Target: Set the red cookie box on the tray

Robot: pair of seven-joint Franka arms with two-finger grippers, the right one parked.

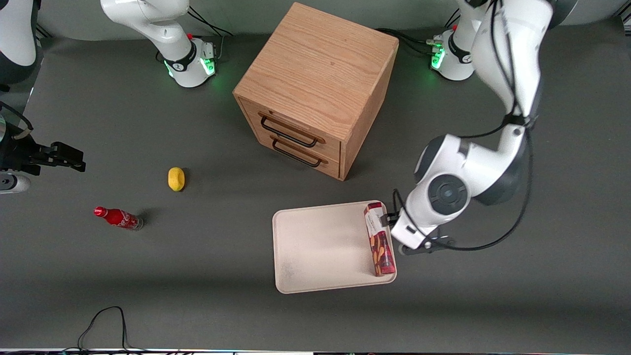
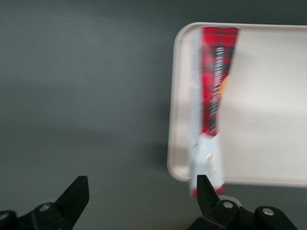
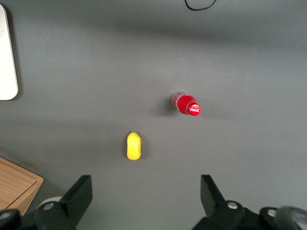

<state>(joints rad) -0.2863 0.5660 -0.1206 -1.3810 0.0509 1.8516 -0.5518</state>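
Cookie packaging first: from the front, the red cookie box (image 1: 379,240) lies flat on the tray (image 1: 320,246), along the tray's edge toward the working arm's end of the surface (image 1: 207,276), its white end pointing toward the wooden drawer cabinet (image 1: 315,88). The gripper (image 1: 392,218) appears just beside that white end, at the tray's corner nearest the cabinet. The tray rests nearer the front camera than the cabinet. Toward the parked arm's end lie a yellow lemon (image 1: 176,178) and a small red soda bottle (image 1: 118,218), well apart from the tray, the bottle nearer the camera than the lemon.

From the left wrist, the fingers (image 2: 76,194) stand wide apart and hold nothing; one fingertip overlaps the box's (image 2: 213,105) white end in view, though I cannot tell if it touches. The box lies along the rim of the tray (image 2: 268,96).

From the right wrist, the lemon (image 3: 134,145) and the bottle (image 3: 186,104) rest on the dark surface, with a tray corner (image 3: 6,62) and a cabinet corner (image 3: 17,189) at the edges.
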